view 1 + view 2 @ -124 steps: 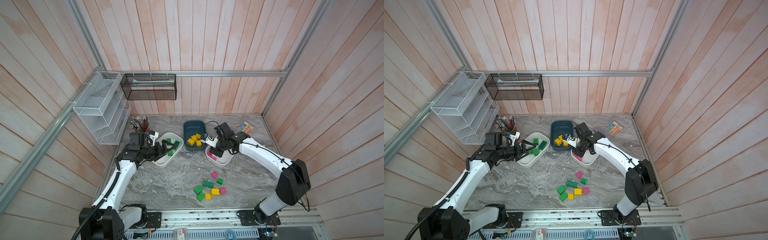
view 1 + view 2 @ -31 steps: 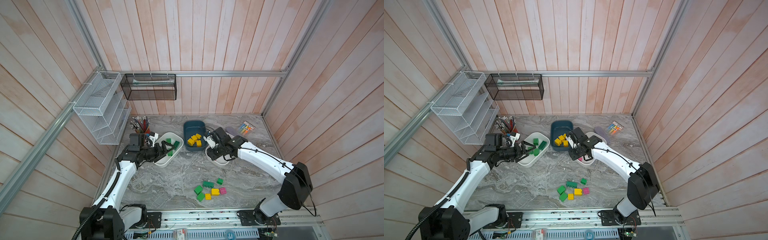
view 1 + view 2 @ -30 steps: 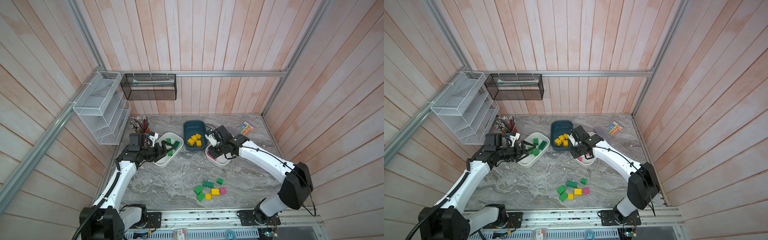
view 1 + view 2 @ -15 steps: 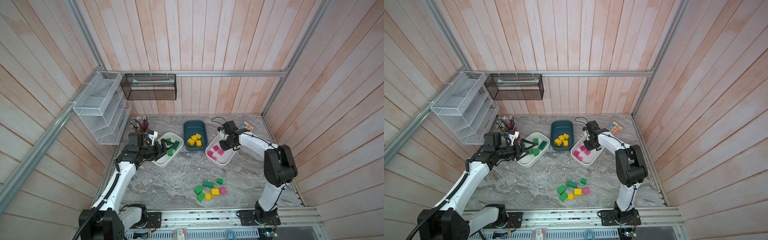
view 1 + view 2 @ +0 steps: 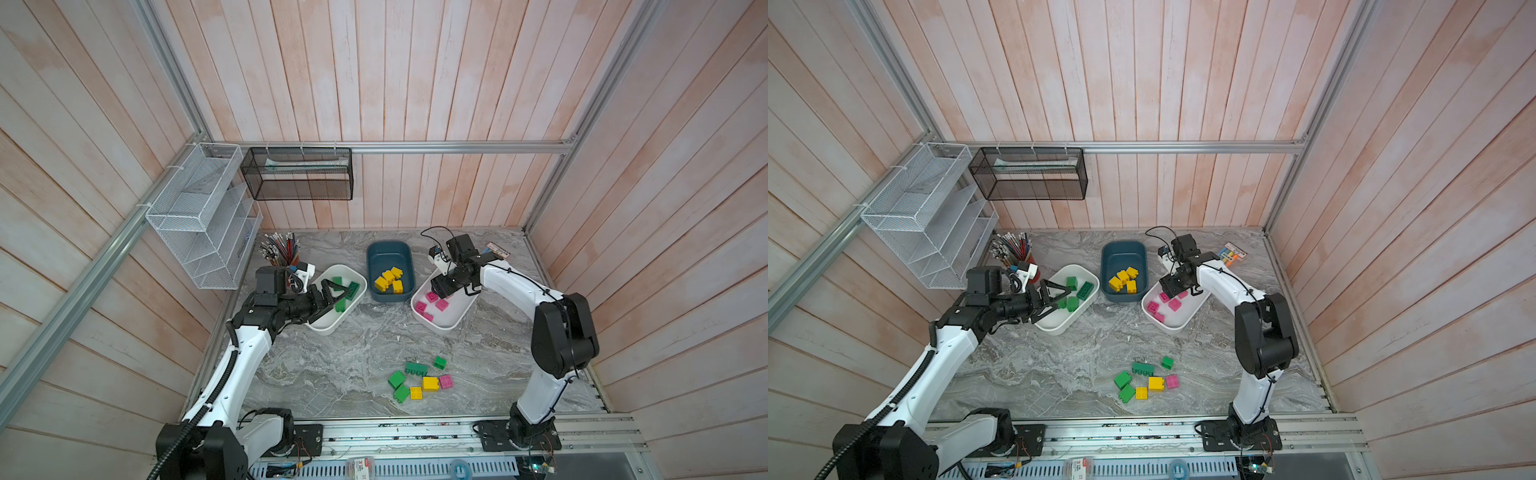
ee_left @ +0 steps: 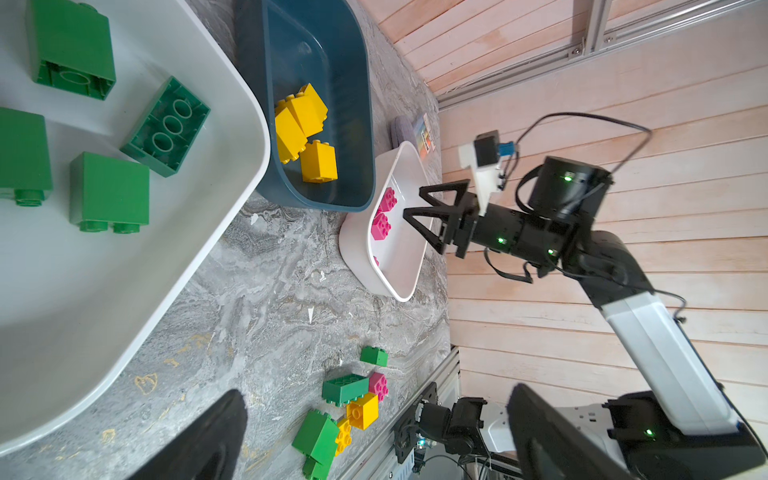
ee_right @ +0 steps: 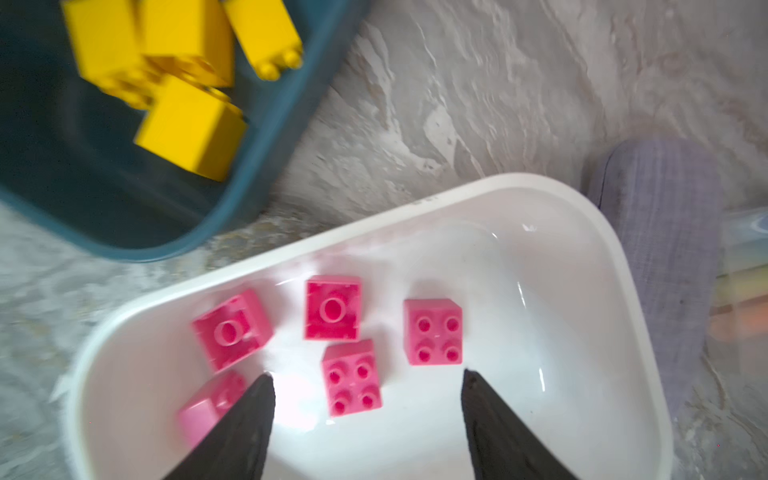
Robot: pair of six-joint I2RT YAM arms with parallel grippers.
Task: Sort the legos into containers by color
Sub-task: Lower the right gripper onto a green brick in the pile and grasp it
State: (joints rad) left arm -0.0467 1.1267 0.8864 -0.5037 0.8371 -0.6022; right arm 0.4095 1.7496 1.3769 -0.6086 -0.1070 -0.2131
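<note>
Over the white tub (image 7: 415, 203), 2 o'clock: right tool (image 7: 365, 378) parted, nothing held; left tool (image 5: 337, 291) also parted, empty. Pink drop judged done; loose legos (image 5: 419, 380), 6 o'clock, to be fetched.

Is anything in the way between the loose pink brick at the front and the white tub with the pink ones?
Only a small green brick, lying just beyond the loose pink brick, roughly on the line to the white tub. The rest is bare marble, so a lifted carry should probably clear it.
</note>
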